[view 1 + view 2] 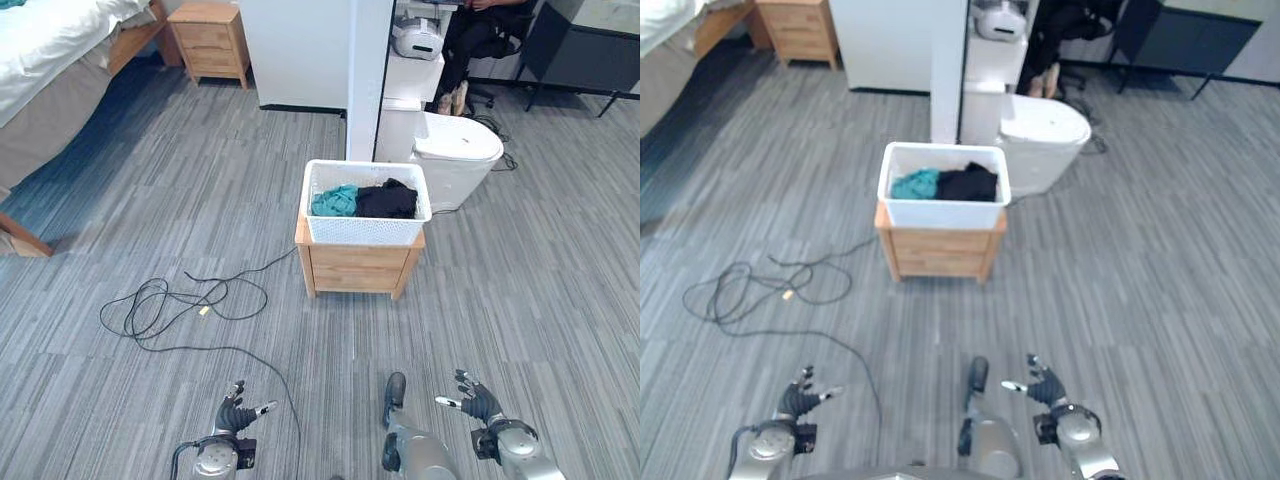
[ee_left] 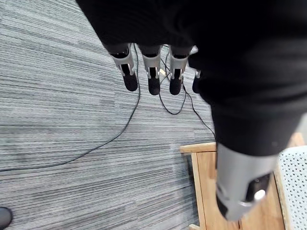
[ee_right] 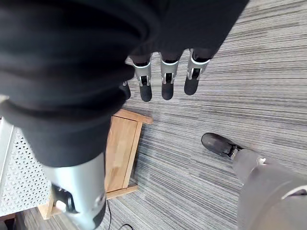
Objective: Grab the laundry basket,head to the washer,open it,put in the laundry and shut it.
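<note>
A wooden-framed bed with white bedding [image 1: 50, 40] fills the far left corner of the grey striped carpet floor [image 1: 150, 190], with a small light-wood bedside cabinet [image 1: 212, 40] just beside its head. A white upright panel [image 1: 368, 70] rises behind the middle of the room, and next to it sits a white rounded toilet; farther back a seated person in dark clothes [image 1: 480, 35] shows by a dark desk [image 1: 585, 45]. In the centre, a low light-wood stand [image 1: 358, 265] carries the white perforated plastic laundry basket [image 1: 365, 228], which holds a teal garment [image 1: 335, 201] and a black garment [image 1: 388, 200] side by side. A thin black cable tangle [image 1: 165, 300] lies on the carpet to the left of the stand, between it and the robot's left side. The left hand [image 1: 232, 413] and the right hand [image 1: 478, 402] both hang low, well apart from the basket, with fingers [image 2: 152, 72] straight and spread, holding nothing; bare carpet lies between them and the stand.
</note>
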`<state>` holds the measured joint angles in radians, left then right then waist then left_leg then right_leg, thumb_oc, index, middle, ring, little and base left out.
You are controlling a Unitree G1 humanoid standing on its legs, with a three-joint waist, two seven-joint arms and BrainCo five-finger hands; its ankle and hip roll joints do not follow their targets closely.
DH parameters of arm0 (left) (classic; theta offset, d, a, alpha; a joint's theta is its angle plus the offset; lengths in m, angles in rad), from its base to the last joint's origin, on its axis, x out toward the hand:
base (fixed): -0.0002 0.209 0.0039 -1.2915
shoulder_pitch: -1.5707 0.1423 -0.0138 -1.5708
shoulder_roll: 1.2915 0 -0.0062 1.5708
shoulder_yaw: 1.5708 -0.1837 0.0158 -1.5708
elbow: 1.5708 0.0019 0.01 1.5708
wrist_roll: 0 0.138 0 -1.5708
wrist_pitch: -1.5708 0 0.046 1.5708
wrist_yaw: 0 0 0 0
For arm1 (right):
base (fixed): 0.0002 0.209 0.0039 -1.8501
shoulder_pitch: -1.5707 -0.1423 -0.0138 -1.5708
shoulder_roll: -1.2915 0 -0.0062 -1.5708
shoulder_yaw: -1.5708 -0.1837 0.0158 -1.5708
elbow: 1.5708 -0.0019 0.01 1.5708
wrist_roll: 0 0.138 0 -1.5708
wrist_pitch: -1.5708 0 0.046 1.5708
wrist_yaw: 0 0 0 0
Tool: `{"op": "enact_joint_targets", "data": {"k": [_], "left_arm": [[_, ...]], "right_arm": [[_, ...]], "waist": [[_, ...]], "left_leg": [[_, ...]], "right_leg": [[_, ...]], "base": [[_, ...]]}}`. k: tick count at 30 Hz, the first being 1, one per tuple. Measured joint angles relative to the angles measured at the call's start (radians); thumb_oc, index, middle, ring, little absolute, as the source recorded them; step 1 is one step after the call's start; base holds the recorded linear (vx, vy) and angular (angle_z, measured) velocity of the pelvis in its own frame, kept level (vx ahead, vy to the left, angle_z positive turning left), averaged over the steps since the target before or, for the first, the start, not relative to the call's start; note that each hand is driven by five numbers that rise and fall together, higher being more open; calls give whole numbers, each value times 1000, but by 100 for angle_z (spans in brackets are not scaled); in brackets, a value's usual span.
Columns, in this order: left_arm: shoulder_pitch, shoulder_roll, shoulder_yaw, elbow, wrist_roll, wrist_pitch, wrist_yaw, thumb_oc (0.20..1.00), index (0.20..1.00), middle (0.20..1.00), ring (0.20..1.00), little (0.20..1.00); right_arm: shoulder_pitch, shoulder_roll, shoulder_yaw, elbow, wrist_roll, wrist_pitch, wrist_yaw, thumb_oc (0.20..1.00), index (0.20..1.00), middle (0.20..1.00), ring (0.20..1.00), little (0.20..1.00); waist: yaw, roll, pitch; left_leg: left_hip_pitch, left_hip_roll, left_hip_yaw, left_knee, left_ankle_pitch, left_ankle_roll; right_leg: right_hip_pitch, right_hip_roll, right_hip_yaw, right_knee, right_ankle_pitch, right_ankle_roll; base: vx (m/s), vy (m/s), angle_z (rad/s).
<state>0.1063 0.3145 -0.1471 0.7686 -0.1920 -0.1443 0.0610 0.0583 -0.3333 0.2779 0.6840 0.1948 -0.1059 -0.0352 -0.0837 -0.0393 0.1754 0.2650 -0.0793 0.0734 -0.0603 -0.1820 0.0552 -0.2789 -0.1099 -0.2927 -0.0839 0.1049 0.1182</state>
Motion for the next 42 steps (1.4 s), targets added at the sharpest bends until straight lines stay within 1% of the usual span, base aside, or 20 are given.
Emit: {"op": "enact_joint_targets", "data": {"k": [3, 6, 8, 10, 11, 12, 15, 16, 18, 21, 28, 30, 32, 33, 35, 36, 37, 38, 39, 42], "left_arm": [[0, -9, -5, 6, 1, 0, -3, 1000, 1000, 1000, 1000, 1000], [-19, -19, -4, 28, 0, -10, -12, 1000, 1000, 1000, 1000, 1000], [-24, -22, 1, 40, -2, -10, -12, 1000, 1000, 1000, 1000, 1000], [-38, -21, 0, 86, -3, -8, -15, 1000, 1000, 1000, 1000, 1000], [-40, -19, -11, 78, -3, -9, -16, 1000, 1000, 1000, 1000, 1000], [-41, -20, -13, 72, -3, -8, -17, 1000, 1000, 1000, 1000, 1000], [-61, -17, -17, 55, -3, -9, -17, 1000, 1000, 1000, 1000, 1000], [-69, -16, -22, 56, -3, -9, -17, 1000, 1000, 1000, 1000, 1000], [-65, -18, -23, 57, -3, -8, -17, 1000, 1000, 1000, 1000, 1000], [-1, -30, -28, 58, -2, -6, -17, 1000, 1000, 1000, 1000, 1000], [-44, 8, -38, 28, -1, 1, -16, 1000, 1000, 1000, 1000, 1000], [-27, 14, -33, -11, -1, -2, -14, 1000, 1000, 1000, 1000, 1000], [-27, 18, -13, -17, -2, -1, -13, 1000, 1000, 1000, 1000, 1000], [-26, 19, -5, -31, -2, -2, -11, 1000, 1000, 1000, 1000, 1000], [-44, 49, -3, -44, -2, -3, -3, 1000, 1000, 1000, 1000, 1000], [-37, 50, -3, -43, -2, 0, 0, 1000, 1000, 1000, 1000, 1000], [-16, 36, 2, -47, -2, -1, 1, 1000, 1000, 1000, 1000, 1000], [-5, 25, 21, -38, -3, 0, 2, 1000, 1000, 1000, 1000, 1000], [3, 17, 37, -53, -3, -4, 9, 1000, 1000, 1000, 1000, 1000], [32, 29, 44, -132, -3, -8, 16, 1000, 1000, 1000, 1000, 1000]], "right_arm": [[1, -1, 0, 3, 0, 1, 17, 1000, 1000, 1000, 1000, 1000], [-20, -17, 2, 12, 1, -2, 19, 1000, 1000, 1000, 1000, 1000], [-60, -33, 5, 13, 2, -6, 19, 1000, 1000, 1000, 1000, 1000], [-89, -37, 6, 14, 2, -6, 18, 1000, 1000, 1000, 1000, 1000], [-87, -42, 6, 13, 2, -6, 17, 1000, 1000, 1000, 1000, 1000], [-90, -44, 3, 11, 2, -7, 16, 1000, 1000, 1000, 1000, 1000], [-73, -58, 6, 8, 2, -4, 15, 1000, 1000, 1000, 1000, 1000], [-81, -58, 6, 38, 2, -4, 10, 1000, 1000, 1000, 1000, 1000], [-76, -66, 7, 47, 2, -3, 4, 1000, 1000, 1000, 1000, 1000], [-60, -88, 5, 29, 1, -6, -2, 1000, 1000, 1000, 1000, 1000], [-17, -59, -3, 26, -13, 1, -4, 1000, 1000, 1000, 1000, 1000], [-50, -61, -3, -3, -37, 1, -6, 1000, 1000, 1000, 1000, 1000], [-67, -62, -3, -57, -39, -2, -7, 1000, 1000, 1000, 1000, 1000], [-70, -60, -3, -72, -39, -1, -8, 1000, 1000, 1000, 1000, 1000], [-73, -41, -3, -82, -43, -3, -14, 1000, 1000, 1000, 1000, 1000], [-77, -43, -4, -88, -45, -3, -14, 1000, 1000, 1000, 1000, 1000], [-65, -74, -2, -127, -49, -1, -15, 1000, 1000, 1000, 1000, 1000], [-49, -96, -4, -156, -62, 1, -19, 1000, 1000, 1000, 1000, 1000], [-42, -113, -4, -169, -67, -1, -19, 1000, 1000, 1000, 1000, 1000], [-50, -170, -49, -253, -77, -8, -29, 1000, 1000, 1000, 1000, 1000]], "waist": [[-19, 32, -1], [-21, 43, -12], [-15, 51, -14], [-10, 30, -3], [4, -9, 8], [7, -9, 9], [5, -30, 25], [8, -40, 34], [8, -32, 41], [4, 35, 24], [5, 3, 6], [30, 24, 16], [33, 33, 20], [32, 32, 20], [12, -54, 27], [12, -50, 28], [19, 2, 15], [20, 17, 8], [10, 25, 3], [10, 32, -7]], "left_leg": [[65, 87, -29, 57, -8, -61], [-35, 123, -26, 334, 80, -194], [-173, 144, -25, 601, 150, -207], [-267, 177, 25, 715, 113, -183], [-289, 163, 53, 624, 64, -151], [-338, 167, 48, 560, 58, -161], [-460, 154, 49, 333, 101, -143], [-478, 129, 48, 178, 170, -144], [-495, 119, 50, 133, 245, -126], [-398, 125, 42, 115, 364, -47], [-300, 44, 64, -21, 321, -13], [-296, 68, 112, -21, 319, -11], [-309, 68, 114, -28, 311, -20], [-329, 70, 110, -28, 278, -65], [-386, 32, 111, 206, 205, -1], [-402, 56, 103, 337, 135, -14], [-363, 118, 73, 339, 67, -55], [-307, 120, 38, 236, 33, -76], [-268, 120, 31, 166, 102, -78], [-193, 128, 22, 39, 173, -80]], "right_leg": [[72, 55, 24, 61, 97, -87], [133, 67, 25, 99, 54, -181], [166, 81, 28, 75, 22, -210], [254, 96, 80, 31, -6, -240], [316, 81, 130, 4, -25, -234], [329, 86, 130, 4, -26, -236], [379, 83, 134, 4, -42, -233], [409, 76, 133, 3, -67, -199], [441, 81, 133, 4, -114, -166], [513, 123, 194, 4, -144, -120], [444, 29, 200, 144, -240, -48], [317, 24, 225, 339, -291, -5], [215, 15, 231, 384, -293, -9], [191, 26, 219, 348, -276, -25], [173, -55, 193, 307, -204, -66], [181, -48, 194, 297, -202, -62], [197, -3, 193, 281, -195, -52], [198, 11, 196, 276, -170, -44], [209, 12, 191, 249, -167, -39], [324, 38, 154, 68, -77, -58]], "base": [[393, -264, 61], [273, -295, 43], [286, -230, -6], [395, -180, -26], [317, -100, -46], [270, -47, -48], [198, -7, -36], [180, 69, -45], [166, 119, -59], [127, 125, -71], [21, 115, -12], [-24, -5, -61], [42, -90, -22], [63, -106, 30], [99, -110, 24], [139, -132, -8], [90, -87, -12], [155, -127, -1], [183, -159, 30], [140, -141, 29]]}}
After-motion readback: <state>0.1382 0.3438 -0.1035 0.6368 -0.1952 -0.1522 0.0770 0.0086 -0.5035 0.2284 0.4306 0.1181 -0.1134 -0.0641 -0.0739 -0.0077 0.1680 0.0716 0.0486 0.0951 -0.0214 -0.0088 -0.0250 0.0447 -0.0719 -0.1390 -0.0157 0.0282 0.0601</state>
